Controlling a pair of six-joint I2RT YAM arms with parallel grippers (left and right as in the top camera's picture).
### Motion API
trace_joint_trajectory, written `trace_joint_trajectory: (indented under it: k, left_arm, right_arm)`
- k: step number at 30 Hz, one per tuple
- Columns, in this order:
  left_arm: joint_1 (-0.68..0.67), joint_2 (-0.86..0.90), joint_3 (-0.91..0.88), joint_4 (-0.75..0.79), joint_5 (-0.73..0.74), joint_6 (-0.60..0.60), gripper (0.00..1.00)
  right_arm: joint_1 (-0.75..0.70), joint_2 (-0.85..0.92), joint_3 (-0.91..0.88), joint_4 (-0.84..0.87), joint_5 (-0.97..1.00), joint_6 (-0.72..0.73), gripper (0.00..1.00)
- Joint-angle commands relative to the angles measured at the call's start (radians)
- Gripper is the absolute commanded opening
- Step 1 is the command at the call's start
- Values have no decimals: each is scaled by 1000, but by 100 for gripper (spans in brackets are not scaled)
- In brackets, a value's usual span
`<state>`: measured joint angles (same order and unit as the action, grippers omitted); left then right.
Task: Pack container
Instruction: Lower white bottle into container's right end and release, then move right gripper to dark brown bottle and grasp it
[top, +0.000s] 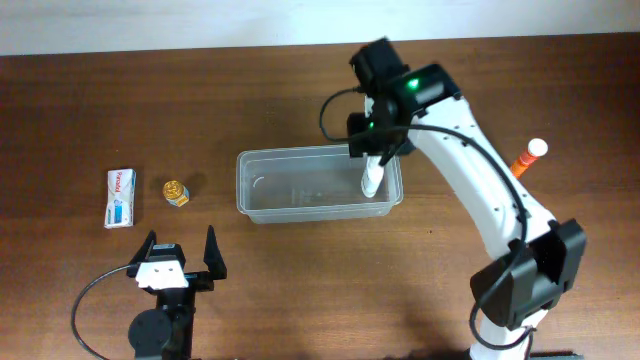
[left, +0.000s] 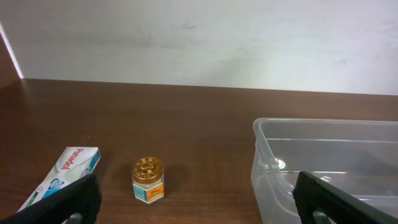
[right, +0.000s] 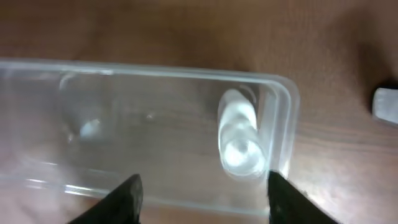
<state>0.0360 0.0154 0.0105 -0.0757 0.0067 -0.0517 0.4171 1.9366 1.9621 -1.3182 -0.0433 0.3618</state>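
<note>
Clear, translucent rectangular plastic container (top: 300, 190) sits on the dark brown wooden bench (top: 300, 300), slightly right of the overhead frame's centre, long side running left to right. One white plastic bottle (top: 371, 180) is inside it at the right end, close against the end wall. The right wrist view shows this bottle (right: 239, 134) too, but whether it stands upright or leans cannot be told. The right gripper (top: 377, 150) hangs above that end of the container (right: 155, 118). In the wrist view the gripper (right: 208, 199) is about half open, and nothing is held between its black fingers (right: 127, 199). The left gripper (top: 180, 250) is at the lower left of the overhead frame, well apart from the container, fully spread and likewise empty. The left wrist view confirms this: the gripper (left: 202, 208) faces the container wall (left: 323, 155) at right. Left of the container lie a small jar with a gold lid (top: 177, 192) (left: 148, 179) and, just beside it, a flat white cardboard box with red and blue print (top: 120, 197) (left: 68, 168). An orange tube with a white cap (top: 528, 157) lies at the right of the overhead frame, outside the container.
</note>
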Motion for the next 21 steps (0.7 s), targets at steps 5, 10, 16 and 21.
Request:
trace_joint_trajectory:
  k: [5,10,16,21]
  left_arm:
    - [6,-9,-2,-8,-4,12,99]
    - [6,-9,-2,-8,-4,12,99]
    - [6,-9,-2,-7,-3,12,99]
    - [6,-9,-2,-7,-3,12,99]
  right_arm:
    - [-141,-2,237,-179,44,-111,79]
    - [-287,4,244,-208,40,-176,82]
    - [-405,62,227,-204,39,-228,82]
    - [-446,157,216,-205,29,-258,82]
